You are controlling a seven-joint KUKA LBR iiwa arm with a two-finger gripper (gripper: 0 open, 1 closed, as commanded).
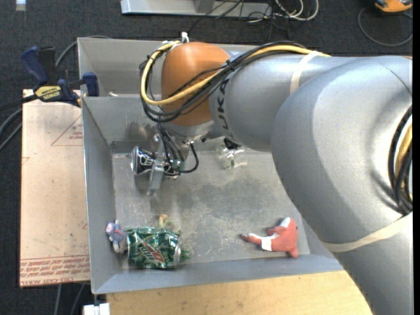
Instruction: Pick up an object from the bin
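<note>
We see the tool (pixel 153 174) hanging low over the far-left part of the bin (pixel 98 176), under the arm's orange cover (pixel 187 84). The wrist and its cables hide too much for us to tell whether the tool is apart, together, or clamped on anything. A dark can with a silver end lies right beneath it.

The nearest candidate is that dark can; a small clear plastic piece (pixel 230 156) lies farther off to the right, by the far wall. A crushed green can (pixel 152 248) lies against the near wall. A small purple figure (pixel 116 235) is touching or almost touching the can's left end. A red and white soft toy (pixel 279 238) lies well apart at the near right.

We judge the step to be settling on a target before descending. To do it well, we would centre the tool over one thing only. The green can is the broadest target, but we would approach across its narrow side and stay clear of the figure and the near wall. The clear piece sits close to the far wall, so the approach there would need to come straight down.
</note>
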